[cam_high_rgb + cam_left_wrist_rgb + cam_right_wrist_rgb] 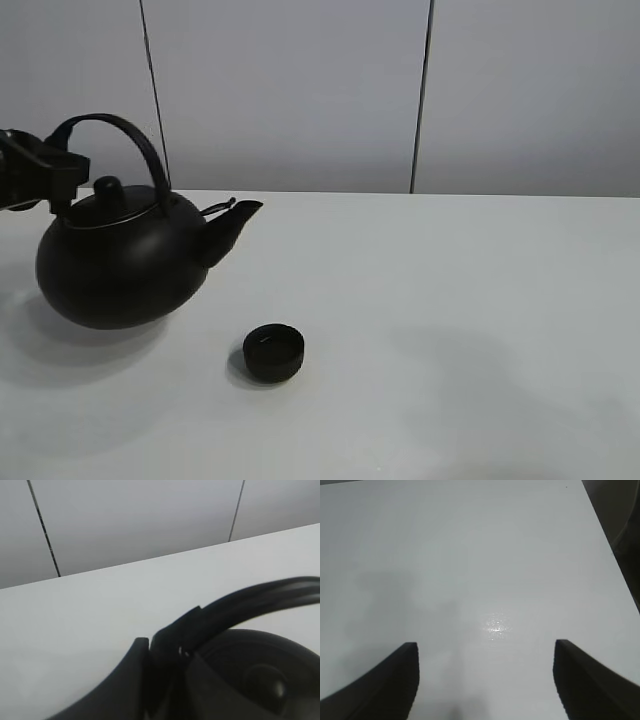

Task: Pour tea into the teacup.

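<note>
Teacup (273, 352) stands near the teapot (125, 255) — left claw (62, 178) clamps its handle (143, 150)

Desk (480, 300): white, smooth, plain, faint grey shadows across it. One teacup (274, 352) stands upright on it, lower than the left gripper (60, 178) and off toward the right gripper's side, with a soft shadow beside it. Directly under the left gripper, the teapot (120, 265): its base hangs clear of the desk. Beneath the right gripper (486, 647), bare desk with a small glint (495, 625).
</note>
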Controlling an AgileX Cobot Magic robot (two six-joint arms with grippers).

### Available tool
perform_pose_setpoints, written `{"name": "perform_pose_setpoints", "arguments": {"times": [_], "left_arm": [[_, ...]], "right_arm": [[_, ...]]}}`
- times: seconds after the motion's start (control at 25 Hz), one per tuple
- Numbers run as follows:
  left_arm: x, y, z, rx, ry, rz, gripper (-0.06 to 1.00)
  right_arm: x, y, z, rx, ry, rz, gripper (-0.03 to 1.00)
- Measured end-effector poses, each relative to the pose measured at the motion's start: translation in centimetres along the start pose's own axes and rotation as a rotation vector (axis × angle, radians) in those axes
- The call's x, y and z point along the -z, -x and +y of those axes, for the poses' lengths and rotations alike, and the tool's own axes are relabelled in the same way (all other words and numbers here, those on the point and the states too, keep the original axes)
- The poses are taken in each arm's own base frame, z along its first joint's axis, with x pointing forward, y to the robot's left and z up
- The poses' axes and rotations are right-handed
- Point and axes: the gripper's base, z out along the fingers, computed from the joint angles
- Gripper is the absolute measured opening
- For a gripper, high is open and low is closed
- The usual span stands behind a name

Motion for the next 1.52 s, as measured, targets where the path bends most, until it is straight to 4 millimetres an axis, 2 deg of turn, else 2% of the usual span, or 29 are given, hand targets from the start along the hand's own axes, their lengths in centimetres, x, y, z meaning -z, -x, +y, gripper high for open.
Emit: {"name": "perform_pose_setpoints", "arguments": {"times": [0.2, 0.4, 0.84, 1.52], "left_arm": [[1.7, -1.6, 1.9, 0.019, 0.024, -0.004, 0.11], [2.7, -2.6, 2.4, 0.004, 0.017, 0.006, 0.11], [1.8, -4.7, 2.5, -0.025, -0.021, 0.023, 0.11], [1.7, -5.0, 2.3, -0.091, -0.047, 0.052, 0.11]], "right_arm": [[0.0, 0.0, 0.0, 0.000, 0.000, 0.000, 0.52], [0.0, 0.0, 0.0, 0.000, 0.000, 0.000, 0.52], [0.0, 0.0, 0.0, -0.001, 0.003, 0.000, 0.52], [0.0, 0.0, 0.0, -0.002, 0.003, 0.000, 0.52]]}}
